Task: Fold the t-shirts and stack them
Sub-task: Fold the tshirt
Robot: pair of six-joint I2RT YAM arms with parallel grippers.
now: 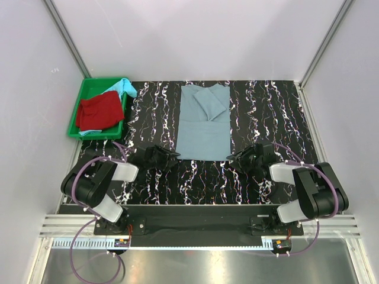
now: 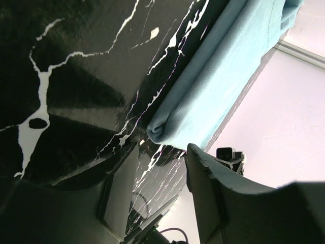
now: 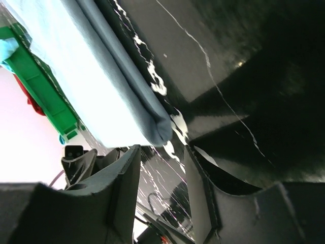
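Note:
The grey-blue t-shirt (image 1: 204, 121) lies folded into a long strip on the black marbled table (image 1: 266, 112), with a sleeve folded across its far end. My left gripper (image 1: 172, 156) is just off the shirt's near left corner (image 2: 165, 128) and my right gripper (image 1: 233, 156) just off its near right corner (image 3: 158, 128). In both wrist views the jaws stand apart with only tabletop between them, the cloth lying just beyond the fingertips (image 2: 195, 152) (image 3: 133, 151). The red t-shirt (image 1: 99, 111) and the turquoise t-shirt (image 1: 125, 87) lie crumpled in the tray.
A green plastic tray (image 1: 83, 94) sits at the far left corner of the table; its rim (image 3: 43, 94) also shows in the right wrist view. White walls enclose the table on three sides. Both arm bases stand on the rail at the near edge.

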